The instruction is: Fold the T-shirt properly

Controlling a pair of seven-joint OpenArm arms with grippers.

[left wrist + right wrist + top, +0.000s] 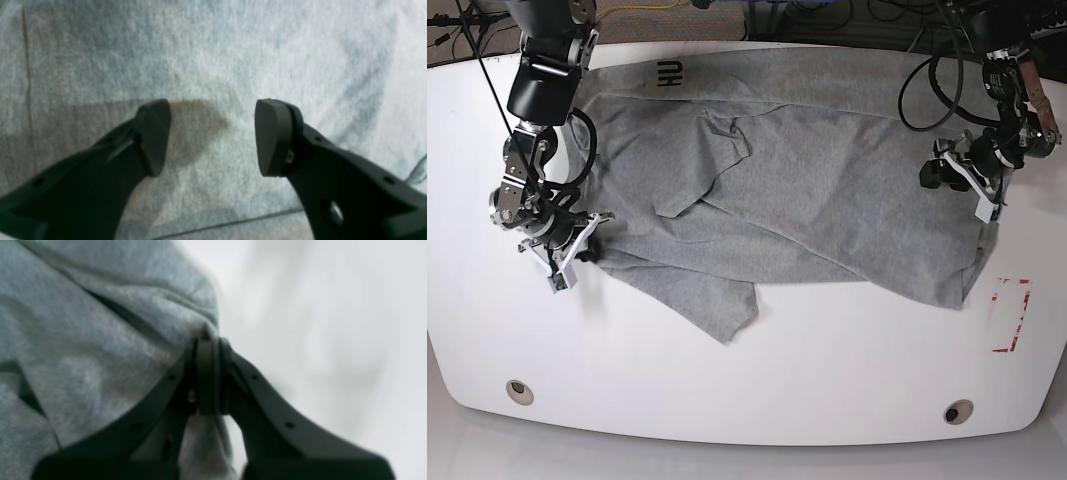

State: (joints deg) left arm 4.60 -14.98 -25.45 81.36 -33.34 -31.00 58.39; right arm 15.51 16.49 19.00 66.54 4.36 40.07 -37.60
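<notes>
The grey T-shirt (pixel 827 190) lies spread and rumpled across the far half of the white table (pixel 747 380). The right gripper (pixel 207 376) at the shirt's left edge is clamped on a fold of cloth. The left gripper (pixel 213 136), jaws wide apart and empty, hovers over the shirt's right side.

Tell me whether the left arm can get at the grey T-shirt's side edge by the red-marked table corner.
Probably yes: the open left end effector hovers over the heather-grey cotton T-shirt near that edge, nothing between.
</notes>
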